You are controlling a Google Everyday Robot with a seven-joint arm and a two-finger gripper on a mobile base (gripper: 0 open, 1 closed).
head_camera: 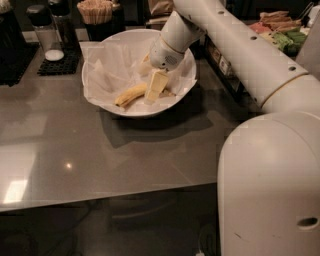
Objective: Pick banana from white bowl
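The white bowl, lined with crinkled white paper, stands at the back middle of the grey table. The small yellow banana lies in the bowl's front part, pointing left and slightly down. My gripper reaches down into the bowl from the upper right and its tip sits over the banana, a little right of its middle. I cannot tell whether it touches or holds the banana.
A glass shaker stands on a black mat at the back left. A holder of brown sticks stands behind the bowl. A rack of packaged snacks is at the right. My white arm and base fill the lower right.
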